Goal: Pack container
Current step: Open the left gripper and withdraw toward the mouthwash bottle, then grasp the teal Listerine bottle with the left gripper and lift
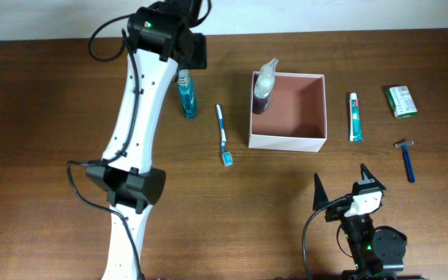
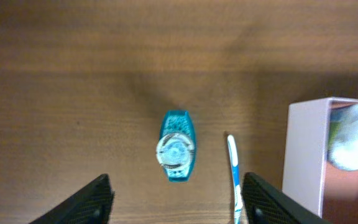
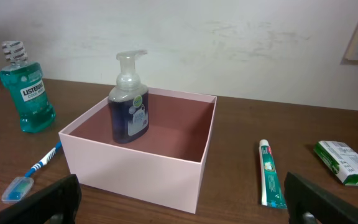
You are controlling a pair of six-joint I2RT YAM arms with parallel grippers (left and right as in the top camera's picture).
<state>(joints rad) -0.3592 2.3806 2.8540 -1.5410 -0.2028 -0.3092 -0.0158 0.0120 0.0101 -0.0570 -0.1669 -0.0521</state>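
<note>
The container (image 1: 286,142) is a square white box with a reddish-brown inside, at mid-table. A purple soap pump bottle (image 1: 264,87) stands in its back left corner. My left gripper (image 1: 187,58) is open and empty above a blue mouthwash bottle (image 1: 187,95). In the left wrist view the bottle (image 2: 178,154) sits between and ahead of my open fingers (image 2: 178,194). My right gripper (image 1: 341,177) is open and empty near the table's front edge, facing the container (image 3: 135,162).
A blue toothbrush (image 1: 223,137) lies between the mouthwash and the container. A toothpaste tube (image 1: 355,117), a green packet (image 1: 400,101) and a blue razor (image 1: 406,160) lie right of the container. The left arm stretches across the table's left side.
</note>
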